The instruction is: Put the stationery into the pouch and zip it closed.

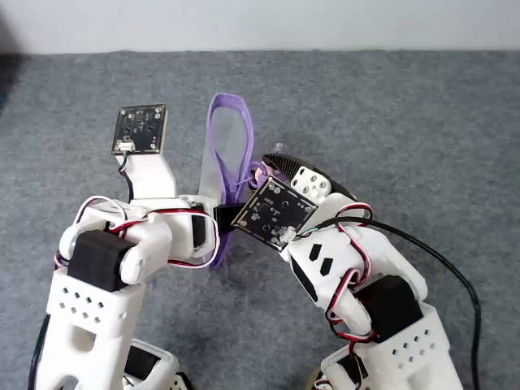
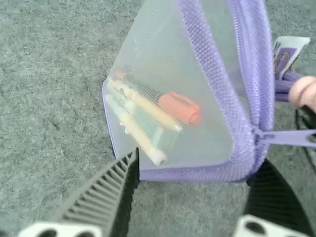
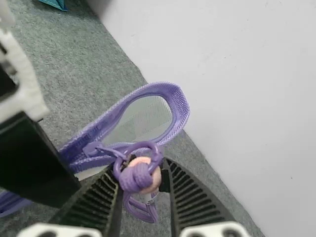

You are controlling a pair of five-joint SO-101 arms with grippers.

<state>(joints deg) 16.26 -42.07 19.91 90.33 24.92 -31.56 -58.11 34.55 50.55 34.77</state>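
Observation:
A translucent mesh pouch [image 1: 213, 162] with purple zip edging stands on edge between my two arms, its far end gaping open in a loop [image 3: 148, 111]. Inside the pouch [image 2: 197, 74] lie pale pens [image 2: 138, 121] and an orange-capped item [image 2: 180, 107]. My left gripper [image 2: 192, 182] is open around the pouch's near end, beside the zip slider [image 2: 261, 136]. My right gripper [image 3: 142, 177] is shut on the zipper pull, a pink bead [image 3: 145, 177] on a purple cord. In the high view the right gripper [image 1: 258, 175] sits against the pouch's side.
Grey felt [image 1: 406, 122] covers the table and a white wall [image 3: 237, 74] rises at its far edge. A black cable [image 1: 443, 264] trails along the right arm. A teal scrap [image 3: 52, 4] lies far off near the wall.

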